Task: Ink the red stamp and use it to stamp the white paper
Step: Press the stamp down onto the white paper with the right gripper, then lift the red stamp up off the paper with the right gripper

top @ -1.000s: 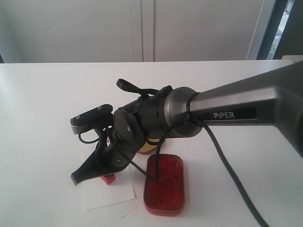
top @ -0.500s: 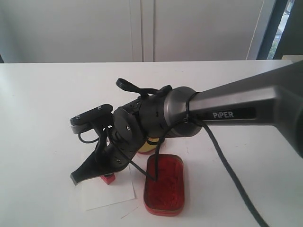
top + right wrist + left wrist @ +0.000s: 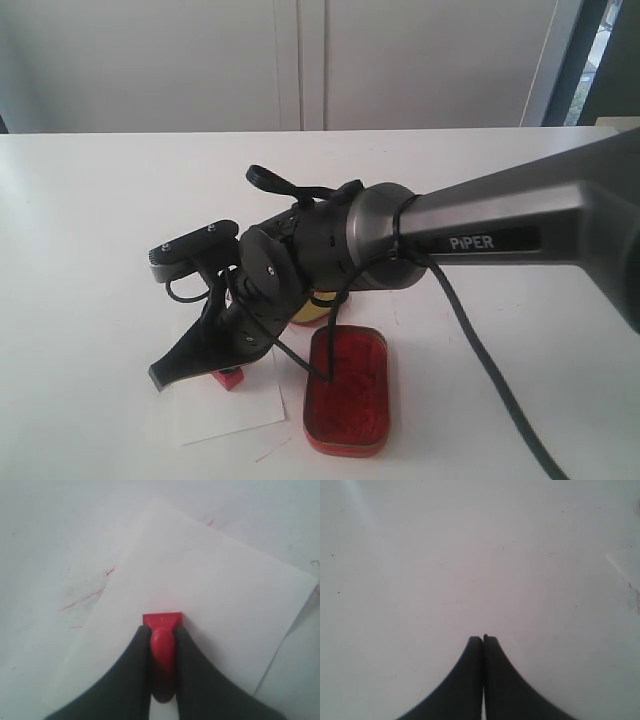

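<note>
Ext: right gripper [image 3: 205, 365] jaws grasp the red stamp [image 3: 230, 378], set on the white paper [image 3: 225, 415], 9 o'clock of ink tin [image 3: 347, 392].
L wrist: left gripper [image 3: 483, 639] jaws clenched, empty, over bare surface [image 3: 470, 555].
R wrist: stamp base seems flat on paper. Stamping step; next needs firm press, then straight lift.

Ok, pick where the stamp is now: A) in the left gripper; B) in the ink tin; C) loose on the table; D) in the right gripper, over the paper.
D: the right gripper is shut on the stamp, whose base is over the paper.
</note>
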Robot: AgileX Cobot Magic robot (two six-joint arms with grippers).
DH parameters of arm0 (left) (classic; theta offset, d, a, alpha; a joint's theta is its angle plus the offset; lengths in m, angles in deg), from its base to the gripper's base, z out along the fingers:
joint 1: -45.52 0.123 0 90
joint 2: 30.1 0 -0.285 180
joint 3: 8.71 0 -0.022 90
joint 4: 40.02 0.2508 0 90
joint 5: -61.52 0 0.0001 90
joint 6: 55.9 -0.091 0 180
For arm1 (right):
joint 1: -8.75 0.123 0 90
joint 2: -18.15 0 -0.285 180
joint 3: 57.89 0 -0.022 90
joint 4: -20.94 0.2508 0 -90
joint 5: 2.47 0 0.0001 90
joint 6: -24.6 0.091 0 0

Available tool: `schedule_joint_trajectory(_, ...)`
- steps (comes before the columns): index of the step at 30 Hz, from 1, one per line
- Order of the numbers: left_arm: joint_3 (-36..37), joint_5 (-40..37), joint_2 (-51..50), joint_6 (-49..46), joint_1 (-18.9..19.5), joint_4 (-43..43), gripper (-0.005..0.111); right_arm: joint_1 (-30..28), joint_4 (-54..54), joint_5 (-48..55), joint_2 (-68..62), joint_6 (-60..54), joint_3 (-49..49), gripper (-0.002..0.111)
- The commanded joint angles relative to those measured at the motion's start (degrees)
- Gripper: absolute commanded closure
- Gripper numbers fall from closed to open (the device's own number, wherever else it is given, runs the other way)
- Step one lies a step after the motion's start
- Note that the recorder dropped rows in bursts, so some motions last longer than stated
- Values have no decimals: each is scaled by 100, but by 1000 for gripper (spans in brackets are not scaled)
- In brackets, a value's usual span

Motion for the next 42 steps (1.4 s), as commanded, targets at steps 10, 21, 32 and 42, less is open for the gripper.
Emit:
schedule_joint_trajectory(10, 50, -25, 25, 15, 10, 0, 107, -11, 50, 648, -142, 37, 221, 108)
schedule_joint_trajectory(21, 50, -25, 25, 15, 10, 0, 107, -11, 39, 420, 316, 37, 209, 108)
schedule_joint_trajectory(32, 50, -25, 25, 15, 10, 0, 107, -11, -122, 220, 410, 51, -71, 108)
schedule_joint_trajectory(42, 50, -25, 25, 15, 10, 0, 107, -11, -171, -25, 608, 51, -71, 108)
